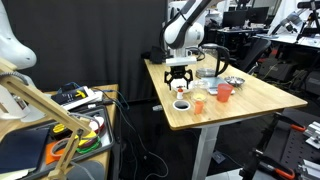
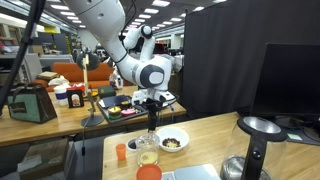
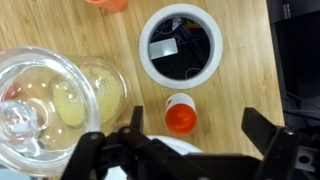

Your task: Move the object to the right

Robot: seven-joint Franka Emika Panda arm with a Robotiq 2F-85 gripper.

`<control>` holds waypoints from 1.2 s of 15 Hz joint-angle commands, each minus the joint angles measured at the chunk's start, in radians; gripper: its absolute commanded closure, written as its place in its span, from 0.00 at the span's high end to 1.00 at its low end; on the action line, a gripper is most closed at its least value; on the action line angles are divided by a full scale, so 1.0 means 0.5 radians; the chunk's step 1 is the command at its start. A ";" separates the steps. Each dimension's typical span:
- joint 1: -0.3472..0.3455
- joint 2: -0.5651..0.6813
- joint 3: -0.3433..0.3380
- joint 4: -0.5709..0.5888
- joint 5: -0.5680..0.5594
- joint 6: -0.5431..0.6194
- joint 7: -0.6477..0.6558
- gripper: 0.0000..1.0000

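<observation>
A small white bottle with an orange cap (image 3: pixel 180 118) stands on the wooden table (image 3: pixel 240 60). It lies between the fingers of my gripper (image 3: pixel 200 135), nearer the left finger. The gripper is open and empty, and hovers above the bottle. In an exterior view the gripper (image 1: pixel 179 78) hangs just over the small bottle (image 1: pixel 181 91). In both exterior views the arm reaches down over the table; the gripper also shows here (image 2: pixel 152 104).
A white bowl with dark contents (image 3: pixel 180 45) stands just beyond the cup. A clear glass bowl (image 3: pixel 55 100) sits to its left, and an orange cup (image 3: pixel 108 4) at the top edge. A red cup (image 1: pixel 224 92) and a metal bowl (image 1: pixel 234 81) stand further along.
</observation>
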 commanded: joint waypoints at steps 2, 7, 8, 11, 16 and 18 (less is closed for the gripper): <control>-0.030 0.065 0.007 0.093 0.095 -0.095 -0.009 1.00; -0.040 0.115 -0.007 0.131 0.117 -0.105 -0.004 1.00; -0.044 0.121 -0.007 0.135 0.118 -0.106 -0.006 1.00; -0.058 0.132 -0.003 0.137 0.132 -0.102 -0.006 0.66; -0.056 0.146 -0.002 0.137 0.149 -0.104 -0.008 0.30; -0.049 0.133 -0.008 0.127 0.141 -0.096 -0.005 0.16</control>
